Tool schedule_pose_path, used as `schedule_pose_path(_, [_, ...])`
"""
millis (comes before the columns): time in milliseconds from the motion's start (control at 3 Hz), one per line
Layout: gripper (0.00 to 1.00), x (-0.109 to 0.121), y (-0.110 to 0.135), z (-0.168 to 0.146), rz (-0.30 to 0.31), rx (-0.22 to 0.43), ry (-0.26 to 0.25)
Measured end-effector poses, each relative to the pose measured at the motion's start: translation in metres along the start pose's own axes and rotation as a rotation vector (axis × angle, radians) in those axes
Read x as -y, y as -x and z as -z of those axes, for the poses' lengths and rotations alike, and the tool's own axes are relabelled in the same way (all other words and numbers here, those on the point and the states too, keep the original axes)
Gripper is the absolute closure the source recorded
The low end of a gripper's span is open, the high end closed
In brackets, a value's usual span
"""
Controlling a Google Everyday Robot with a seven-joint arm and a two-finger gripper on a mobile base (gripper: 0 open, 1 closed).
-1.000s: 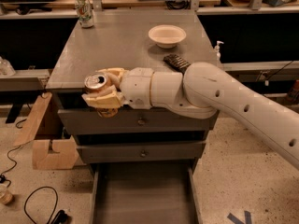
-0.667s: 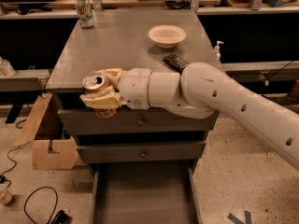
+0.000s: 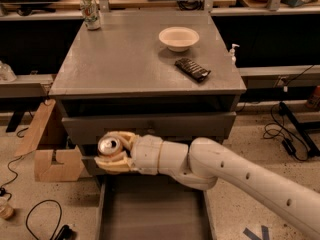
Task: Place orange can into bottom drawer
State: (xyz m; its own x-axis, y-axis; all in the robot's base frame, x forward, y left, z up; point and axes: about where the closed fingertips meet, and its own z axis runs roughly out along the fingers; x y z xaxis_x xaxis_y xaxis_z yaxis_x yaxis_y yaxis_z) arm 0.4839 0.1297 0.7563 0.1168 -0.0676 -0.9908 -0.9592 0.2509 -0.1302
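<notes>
My gripper [image 3: 112, 151] is shut on the orange can [image 3: 109, 145], whose silver top with pull tab faces the camera. The pale fingers [image 3: 114, 164] wrap the can above and below. The can hangs in front of the cabinet's lower drawer fronts, just above the back left end of the open bottom drawer [image 3: 150, 214], a long shallow grey tray pulled out toward the camera. My white arm reaches in from the lower right.
On the grey cabinet top [image 3: 115, 59] stand a white-and-green can [image 3: 90, 13] at the back left, a white bowl [image 3: 178, 37] and a dark snack packet [image 3: 192, 69]. A cardboard piece [image 3: 50, 144] leans at the left. Cables lie on the floor at both sides.
The gripper with the can has moved down from the cabinet's top edge to just above the open bottom drawer. The arm has dropped with it.
</notes>
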Motion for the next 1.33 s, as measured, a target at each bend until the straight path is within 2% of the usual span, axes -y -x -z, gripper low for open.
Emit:
schedule_pose_path(333, [1.0, -0.012, -0.097, 0.003, 0.032, 0.063, 0.04])
schedule_pose_path(667, [1.0, -0.017, -0.173, 0.002, -0.035, 0.114, 0.063])
schedule_pose_path(1000, [1.0, -0.022, -0.185, 0.001, -0.073, 0.136, 0.061])
schedule_pose_path(1333, [1.0, -0.021, -0.183, 0.0, -0.069, 0.134, 0.062])
